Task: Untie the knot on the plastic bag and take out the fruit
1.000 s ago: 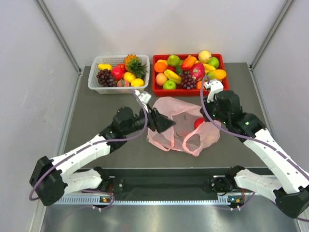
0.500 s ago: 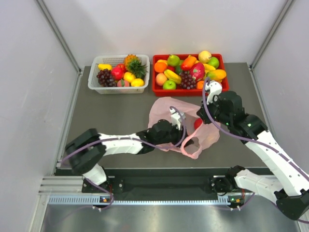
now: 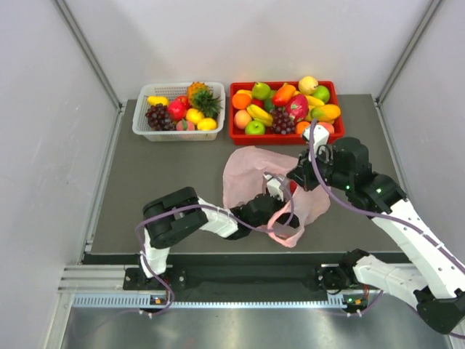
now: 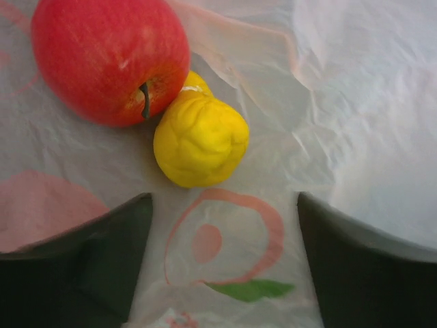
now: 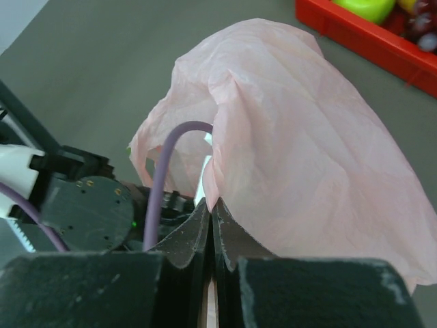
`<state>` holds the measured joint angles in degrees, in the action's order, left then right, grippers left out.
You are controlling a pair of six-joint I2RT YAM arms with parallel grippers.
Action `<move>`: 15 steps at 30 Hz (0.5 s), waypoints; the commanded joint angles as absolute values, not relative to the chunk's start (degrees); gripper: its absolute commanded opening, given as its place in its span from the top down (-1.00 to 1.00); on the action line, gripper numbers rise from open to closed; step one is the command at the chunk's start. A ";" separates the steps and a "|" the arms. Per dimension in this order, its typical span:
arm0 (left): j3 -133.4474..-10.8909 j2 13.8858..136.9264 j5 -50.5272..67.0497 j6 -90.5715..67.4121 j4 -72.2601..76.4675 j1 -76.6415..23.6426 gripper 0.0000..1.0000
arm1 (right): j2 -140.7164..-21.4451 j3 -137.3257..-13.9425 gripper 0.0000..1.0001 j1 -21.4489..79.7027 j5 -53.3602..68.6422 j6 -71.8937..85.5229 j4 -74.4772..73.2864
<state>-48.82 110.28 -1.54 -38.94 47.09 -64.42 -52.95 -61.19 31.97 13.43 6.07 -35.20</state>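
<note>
a: what's over on the left?
b: a white basket (image 3: 138, 121) full of fruit at the back of the table (image 3: 167, 174). a red tray (image 3: 251, 138) with more fruit sits just beside it, to its right.
a: and the left arm?
b: it reaches across into the mouth of the pink bag (image 3: 247, 169). the left gripper (image 4: 224, 201) is inside, fingers spread apart, gripping nothing, only the plastic floor showing between them.
a: where's the fruit?
b: inside the bag, just ahead of those fingers. there's a red apple (image 4: 102, 55) and a bumpy yellow fruit (image 4: 201, 140), touching each other, lying on the plastic.
a: and the bag itself?
b: mid-table, in front of the red tray, crumpled, its mouth towards the arms' bases.
a: the right side?
b: the right gripper (image 5: 212, 208) is clenched on the bag's upper edge. it pinches the thin plastic and holds it up like a tent over the left wrist.
</note>
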 commanded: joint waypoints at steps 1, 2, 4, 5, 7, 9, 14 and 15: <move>-51.41 112.84 -11.31 -40.69 55.46 -66.88 -0.97 | -54.14 -64.42 1.00 31.29 19.50 5.01 -31.38; -51.76 113.46 -12.21 -40.95 55.72 -67.15 -0.97 | -54.49 -64.60 1.00 31.29 20.12 4.84 -31.38; -51.86 114.86 -14.66 -42.62 57.64 -67.50 -0.97 | -54.75 -64.77 1.00 31.38 22.13 4.48 -31.20; -51.51 115.31 -15.55 -43.15 59.14 -67.41 -0.97 | -54.76 -64.78 1.00 31.29 22.93 4.13 -31.11; -50.01 116.36 -16.43 -44.47 64.32 -67.50 -0.97 | -54.49 -65.04 1.00 31.38 26.08 3.52 -30.59; -48.96 117.42 -16.26 -45.96 68.96 -67.50 -0.98 | -54.06 -65.04 1.00 31.38 28.64 2.55 -29.71; -45.71 118.65 -18.27 -48.78 78.39 -67.85 -0.98 | -54.40 -66.27 1.00 31.38 36.74 0.62 -29.53; -45.01 118.13 -19.76 -48.69 78.83 -68.03 -0.98 | -54.49 -66.27 1.00 31.38 36.65 0.53 -29.62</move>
<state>-47.00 118.13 -15.77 -46.50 67.05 -67.51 -54.98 -62.63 31.94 30.72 2.52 -33.47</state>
